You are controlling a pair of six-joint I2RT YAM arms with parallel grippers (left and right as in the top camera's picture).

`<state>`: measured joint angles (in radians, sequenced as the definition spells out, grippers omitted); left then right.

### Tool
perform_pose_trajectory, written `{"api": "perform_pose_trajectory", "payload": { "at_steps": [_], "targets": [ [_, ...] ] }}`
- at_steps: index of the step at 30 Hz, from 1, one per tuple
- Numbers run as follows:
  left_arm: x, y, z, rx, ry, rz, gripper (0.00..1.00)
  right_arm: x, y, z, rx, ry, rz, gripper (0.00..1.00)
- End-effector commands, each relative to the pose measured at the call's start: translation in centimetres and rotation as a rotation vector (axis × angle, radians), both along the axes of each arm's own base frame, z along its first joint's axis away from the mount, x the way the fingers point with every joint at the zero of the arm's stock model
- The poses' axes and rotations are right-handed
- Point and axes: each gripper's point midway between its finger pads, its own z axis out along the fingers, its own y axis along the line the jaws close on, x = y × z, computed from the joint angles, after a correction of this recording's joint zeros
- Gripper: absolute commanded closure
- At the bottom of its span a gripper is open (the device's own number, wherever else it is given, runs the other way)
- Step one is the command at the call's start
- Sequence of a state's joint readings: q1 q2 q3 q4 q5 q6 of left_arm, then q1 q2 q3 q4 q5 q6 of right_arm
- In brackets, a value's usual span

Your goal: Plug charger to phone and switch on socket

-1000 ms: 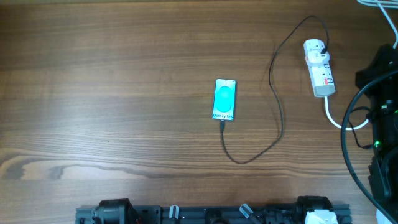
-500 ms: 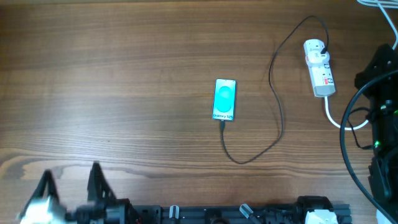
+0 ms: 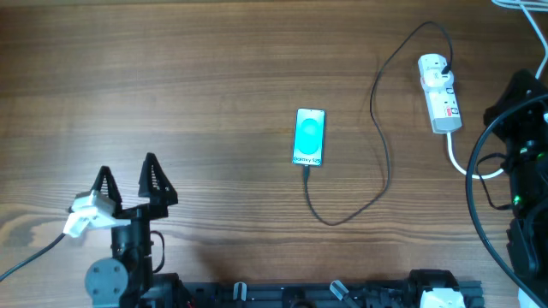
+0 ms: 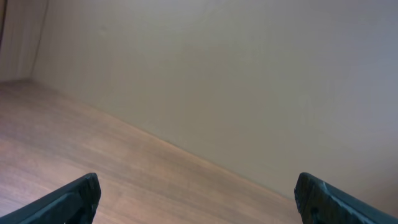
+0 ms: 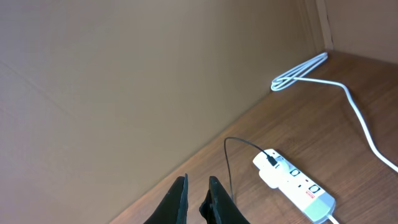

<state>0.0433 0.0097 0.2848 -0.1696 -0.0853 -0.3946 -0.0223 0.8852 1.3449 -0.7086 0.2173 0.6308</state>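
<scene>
Left gripper [image 3: 128, 164] has moved forward and down at the worktop's near-left edge, fingers spread, right gripper [image 5: 197, 179] nearly clenched, both empty; charger [image 3: 387, 175] seemingly meets phone [image 3: 309, 135], so next the socket [image 3: 439, 94] needs switching on.

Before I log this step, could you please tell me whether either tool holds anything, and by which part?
Nothing is held: the left tool is open and empty, the right tool nearly closed on nothing.

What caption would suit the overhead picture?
Open left gripper at near edge; charger cable meets the phone mid-table; socket at right.
</scene>
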Motion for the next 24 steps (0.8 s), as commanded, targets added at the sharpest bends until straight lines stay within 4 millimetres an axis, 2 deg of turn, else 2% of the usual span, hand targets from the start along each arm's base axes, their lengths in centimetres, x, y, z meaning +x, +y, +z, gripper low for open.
{"api": "perform_pose_trajectory", "payload": {
  "at_steps": [1, 7, 10, 14, 19, 24],
  "targets": [
    [1.1, 0.3, -2.4, -0.015, -0.005, 0.014, 0.0, -0.2, 0.2, 0.0, -0.01, 0.006, 0.011, 0.87],
    [2.2, 0.4, -4.8, -0.014, -0.039, 0.014, 0.0, -0.3, 0.2, -0.5, -0.028, 0.033, 0.017, 0.86],
    [2.5, 0.4, -6.6, -0.015, -0.002, 0.015, 0.0, -0.4, 0.2, -1.0, -0.028, 0.052, 0.017, 0.86],
    [2.6, 0.4, -7.8, -0.017, 0.051, 0.015, 0.0, -0.5, 0.2, -1.0, -0.028, 0.055, 0.017, 0.83],
    [2.6, 0.4, -10.8, -0.017, 0.172, 0.014, 0.0, -0.5, 0.2, -1.1, -0.028, 0.056, 0.018, 0.76],
    [2.7, 0.3, -11.3, -0.019, 0.196, 0.011, 0.0, -0.5, 0.2, -1.2, -0.024, 0.063, 0.017, 0.62]
  ]
}}
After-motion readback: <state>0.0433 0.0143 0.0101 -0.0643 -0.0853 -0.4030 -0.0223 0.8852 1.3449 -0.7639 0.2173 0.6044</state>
